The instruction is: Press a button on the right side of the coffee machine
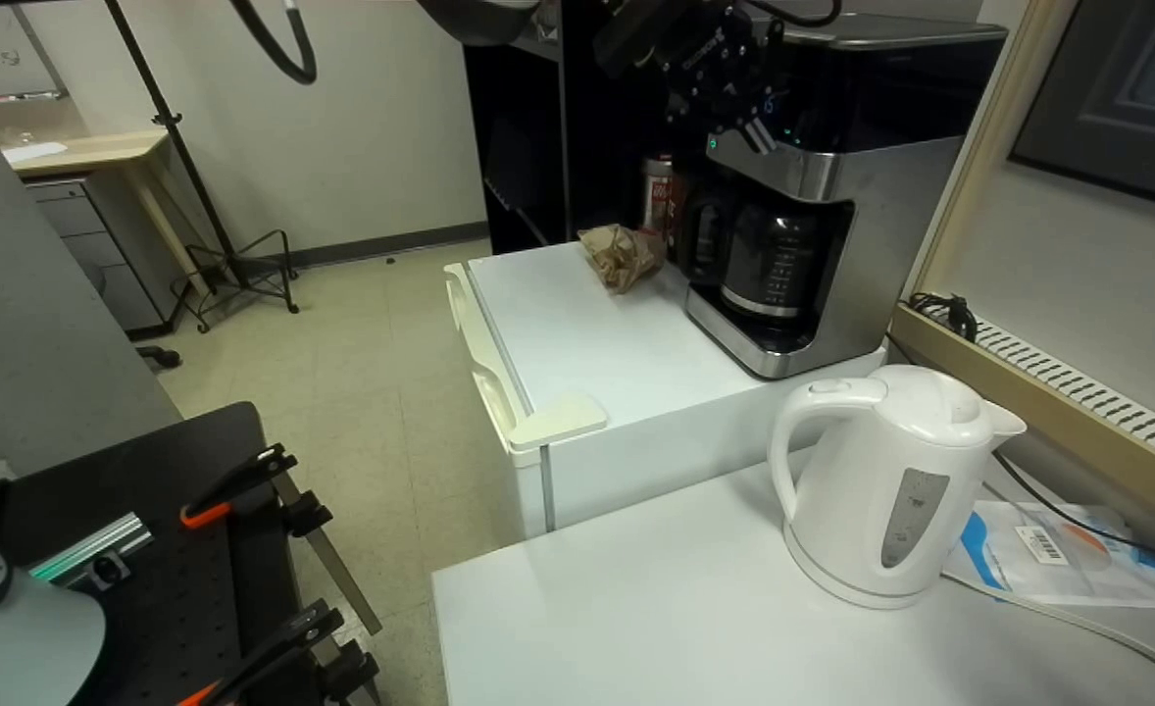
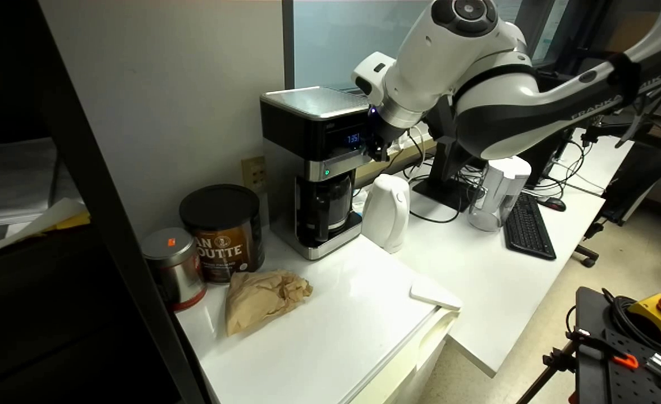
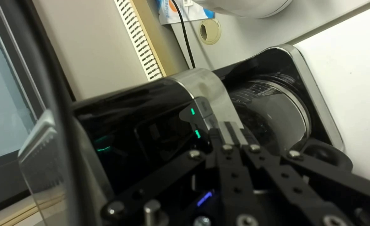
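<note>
The coffee machine (image 1: 896, 216) is boxy, black and silver, with a dark glass carafe (image 1: 783, 250); it stands on a white surface. It also shows in an exterior view (image 2: 291, 132) and in the wrist view (image 3: 204, 84). In the wrist view two small grey buttons (image 3: 204, 106) sit on its front beside green lights. My gripper (image 3: 230, 133) has its fingertips together with nothing between them. They are at the silver band, close to the lower button (image 3: 210, 121); I cannot tell whether they touch. The gripper shows in both exterior views (image 1: 759, 135) (image 2: 378, 152), at the machine's front.
A white kettle (image 1: 881, 490) stands beside the machine. A crumpled brown paper bag (image 2: 266, 297), a coffee can (image 2: 226, 241) and a metal tin (image 2: 176, 269) are on its other side. A wall and window frame (image 3: 12, 175) lie close by. A monitor and keyboard (image 2: 527, 224) are farther along.
</note>
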Robot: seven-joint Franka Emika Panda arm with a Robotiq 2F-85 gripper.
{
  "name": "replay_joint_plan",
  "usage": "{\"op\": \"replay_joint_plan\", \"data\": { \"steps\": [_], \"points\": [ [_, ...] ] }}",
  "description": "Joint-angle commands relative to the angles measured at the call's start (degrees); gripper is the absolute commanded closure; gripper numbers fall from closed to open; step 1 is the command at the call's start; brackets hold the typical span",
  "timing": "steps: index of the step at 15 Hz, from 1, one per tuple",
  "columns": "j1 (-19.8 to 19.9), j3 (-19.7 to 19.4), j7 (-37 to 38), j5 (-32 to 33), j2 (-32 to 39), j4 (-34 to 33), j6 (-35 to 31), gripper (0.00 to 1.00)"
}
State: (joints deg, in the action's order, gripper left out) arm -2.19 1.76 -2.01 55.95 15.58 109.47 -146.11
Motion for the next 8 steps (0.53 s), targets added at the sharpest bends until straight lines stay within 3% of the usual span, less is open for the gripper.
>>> {"op": "replay_joint_plan", "data": {
  "steps": [1,8],
  "points": [
    [-0.9,-0.8,1.3,2.1,0.6,-0.5,-1.5,1.00],
    [-2.9,1.7,-1.4,1.3,-8.2,11.1,0.3,1.00]
  ]
}}
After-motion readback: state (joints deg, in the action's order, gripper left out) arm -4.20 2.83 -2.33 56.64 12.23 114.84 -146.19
